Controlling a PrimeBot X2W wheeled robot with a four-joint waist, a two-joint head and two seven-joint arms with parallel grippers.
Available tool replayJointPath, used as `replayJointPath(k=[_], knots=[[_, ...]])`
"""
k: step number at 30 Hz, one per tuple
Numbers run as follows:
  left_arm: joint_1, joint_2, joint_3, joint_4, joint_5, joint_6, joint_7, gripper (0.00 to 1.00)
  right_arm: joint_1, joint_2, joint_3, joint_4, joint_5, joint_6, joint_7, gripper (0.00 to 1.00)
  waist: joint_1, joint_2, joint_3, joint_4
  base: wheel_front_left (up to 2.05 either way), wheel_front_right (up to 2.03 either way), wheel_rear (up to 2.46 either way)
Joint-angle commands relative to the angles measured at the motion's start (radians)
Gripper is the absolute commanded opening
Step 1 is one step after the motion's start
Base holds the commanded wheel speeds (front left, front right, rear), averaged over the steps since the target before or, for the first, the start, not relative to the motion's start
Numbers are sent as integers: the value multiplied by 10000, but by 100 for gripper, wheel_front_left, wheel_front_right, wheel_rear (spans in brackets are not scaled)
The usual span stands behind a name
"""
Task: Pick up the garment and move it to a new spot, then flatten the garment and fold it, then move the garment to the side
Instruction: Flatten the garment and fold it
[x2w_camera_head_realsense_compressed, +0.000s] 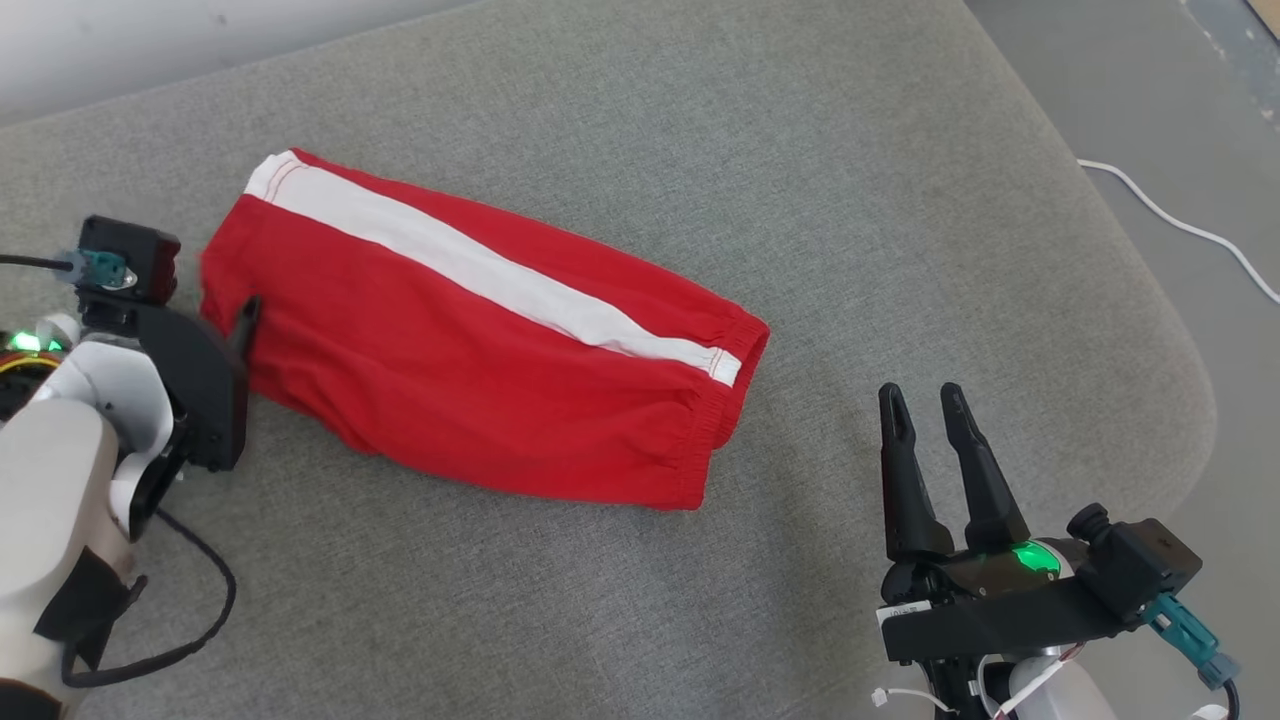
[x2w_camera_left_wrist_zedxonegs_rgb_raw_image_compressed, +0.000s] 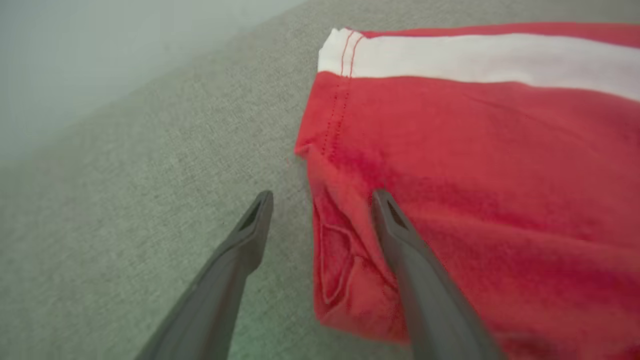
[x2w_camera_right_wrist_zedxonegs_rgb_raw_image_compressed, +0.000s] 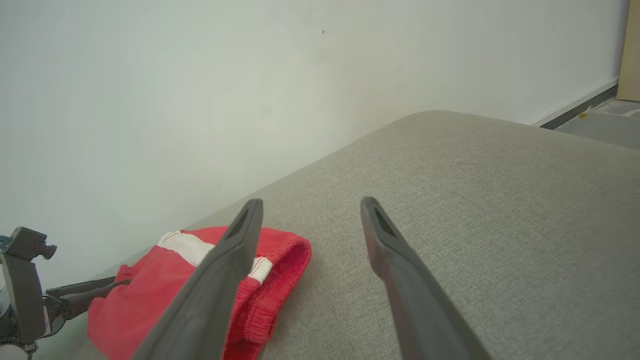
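Grey cushion (x2w_camera_head_realsense_compressed: 700, 150) is topped by red shorts (x2w_camera_head_realsense_compressed: 450, 380); their edge is straddled by the released left claw (x2w_camera_left_wrist_zedxonegs_rgb_raw_image_compressed: 320, 200), right claw (x2w_camera_head_realsense_compressed: 925, 395) held released, apart.

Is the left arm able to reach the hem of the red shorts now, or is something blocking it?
Probably yes. The left end effector stands open right at the hem of the red shorts, one finger over the fabric, the other over the grey cushion. Nothing lies between.

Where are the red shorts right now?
In the head view the red shorts lie on the grey cushion, left of centre. The open left end effector is at their left edge, while the right end effector sits apart to their right.
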Motion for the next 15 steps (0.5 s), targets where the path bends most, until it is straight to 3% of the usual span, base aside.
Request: replayJointPath(k=[1, 10, 11, 12, 14, 15], knots=[[-106, 112, -155, 181, -220, 18, 384, 100, -23, 79, -8, 14, -1, -27, -5, 100, -2, -2, 7, -9, 0, 0, 0], [28, 55, -948, 8, -1218, 15, 1985, 100, 85, -44, -66, 58, -104, -27, -7, 100, -2, -2, -223, 237, 0, 0, 0], [49, 47, -1025, -104, -1330, 13, 2153, 92, 94, -69, -60, 59, -93, -27, -7, 100, -2, -2, -254, 282, 0, 0, 0], [85, 11, -1101, -215, -1457, 13, 2295, 67, 101, -93, -74, 61, -86, -27, -7, 100, -2, -2, -282, 332, 0, 0, 0], [69, -35, -1075, -426, -1681, 14, 2356, 0, 89, -117, -47, 65, -93, -27, -5, 100, -2, -2, -325, 430, 0, 0, 0], [55, -29, -1059, -489, -1668, 14, 2345, 0, 70, -126, -14, 62, -106, -27, -7, 100, -2, -2, -341, 469, 0, 0, 0]])
